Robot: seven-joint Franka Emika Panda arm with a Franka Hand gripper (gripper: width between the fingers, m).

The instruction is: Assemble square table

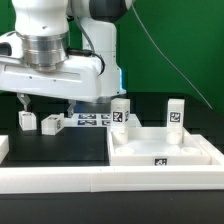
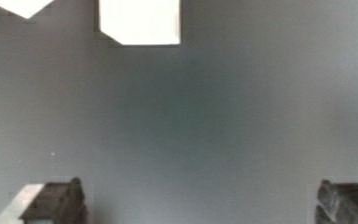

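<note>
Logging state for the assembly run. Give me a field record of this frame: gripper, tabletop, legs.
gripper: open, holding nothing
tabletop: flat, rim up, exterior view's right
left legs: two, on the table at exterior view's left
upright legs: two, standing at the tabletop's far edge; attachment unclear
marker board: between the two leg pairs
</note>
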